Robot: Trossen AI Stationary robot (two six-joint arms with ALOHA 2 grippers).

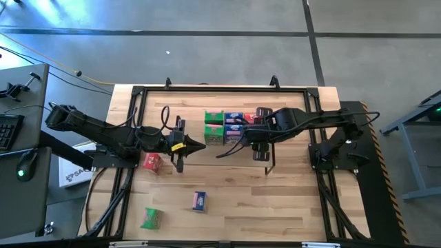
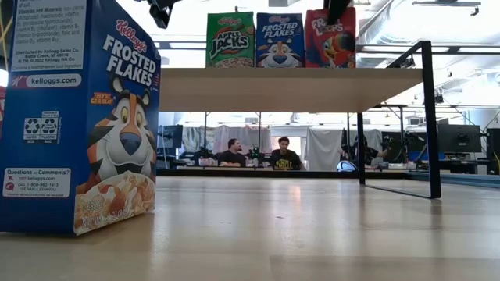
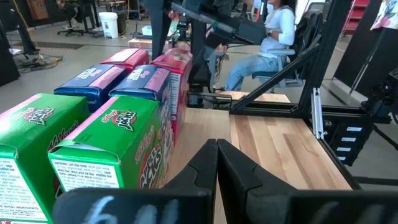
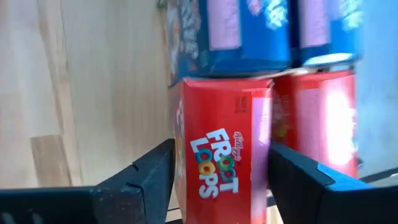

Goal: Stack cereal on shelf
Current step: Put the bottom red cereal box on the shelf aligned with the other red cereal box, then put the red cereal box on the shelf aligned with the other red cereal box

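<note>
The shelf (image 2: 289,87) carries cereal boxes: two green (image 1: 214,127), two blue (image 1: 233,127) and two red. My right gripper (image 4: 221,152) reaches in from the table's right and is part open around one red box (image 4: 224,155), which stands beside the other red box (image 4: 323,124). My left gripper (image 3: 217,149) is shut and hovers next to the green boxes (image 3: 93,149), touching nothing. Loose on the table lie a red box (image 1: 151,162), a blue box (image 1: 200,200) and a green box (image 1: 150,218). My right gripper has the red box between its two open fingers (image 4: 149,177), one on each broad side near the top end (image 4: 186,149). The fingers come slanting down from above and the table's right. The box stands upright with its bottom on the shelf (image 2: 332,62).
A black frame (image 1: 138,93) runs round the table's edge. The shelf's thin black legs (image 2: 430,117) stand on the right. In the low view the loose blue box (image 2: 78,117) is close to the camera. People sit in the room beyond the table.
</note>
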